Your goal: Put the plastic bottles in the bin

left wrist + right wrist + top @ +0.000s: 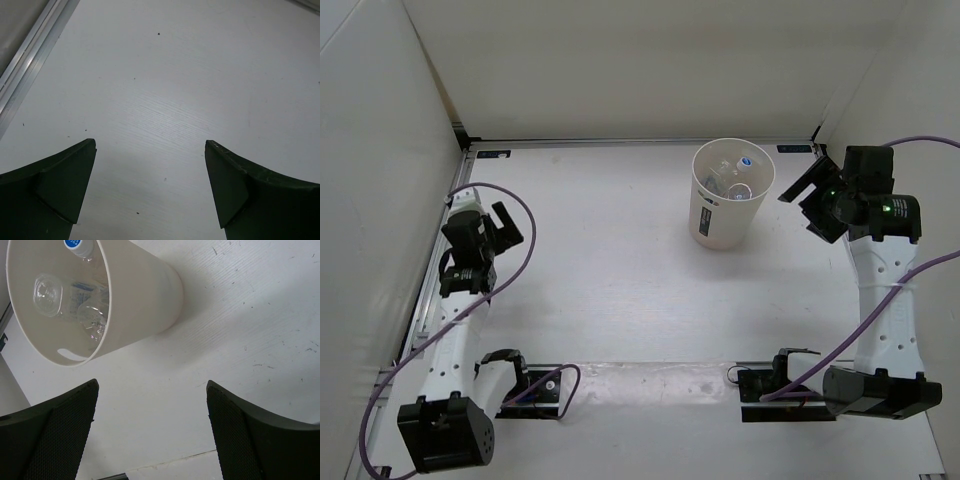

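Note:
The cream-white bin stands upright at the back right of the table and also shows in the right wrist view. Plastic bottles lie inside it: clear ones and a blue-marked cap show through the mouth. My right gripper is open and empty, just right of the bin; in its wrist view the gripper hangs over bare table. My left gripper is open and empty at the far left, also over bare table.
White walls enclose the table on the left, back and right. An aluminium rail runs along the left edge. Purple cables loop from both arms. The arm bases sit at the near edge.

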